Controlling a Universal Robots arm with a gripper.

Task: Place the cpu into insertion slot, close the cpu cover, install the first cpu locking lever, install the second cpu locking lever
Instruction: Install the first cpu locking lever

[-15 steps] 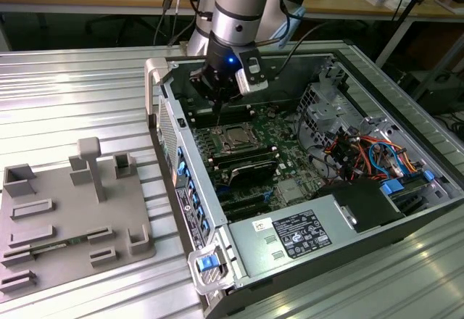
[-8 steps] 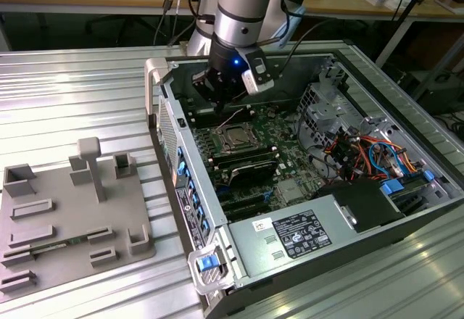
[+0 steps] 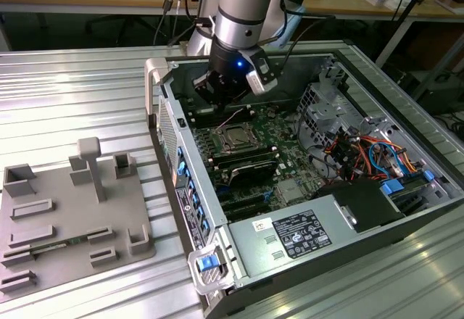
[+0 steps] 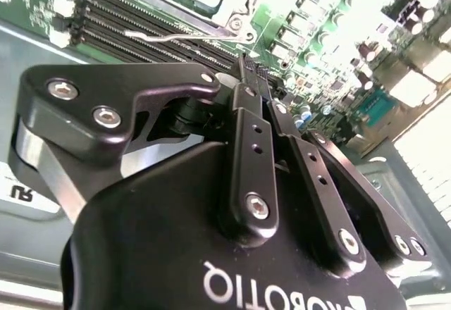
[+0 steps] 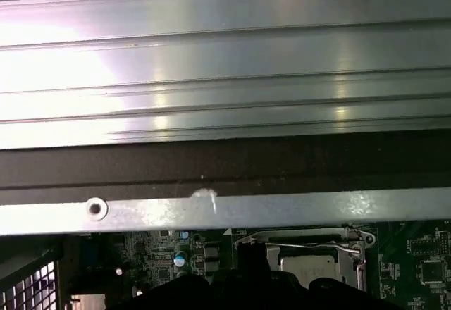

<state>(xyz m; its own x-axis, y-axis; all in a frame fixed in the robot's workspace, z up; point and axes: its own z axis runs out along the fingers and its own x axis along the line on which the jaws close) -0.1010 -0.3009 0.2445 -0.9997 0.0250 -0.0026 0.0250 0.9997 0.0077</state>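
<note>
Above the motherboard (image 3: 279, 156), near the case wall (image 3: 301, 69), the gripper (image 3: 219, 96) hangs, fingers (image 4: 250, 134) together, clear of the insertion slot (image 3: 233, 127) rim.

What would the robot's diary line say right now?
gripper: shut | where: near insertion slot | cpu: sitting in slot
</note>
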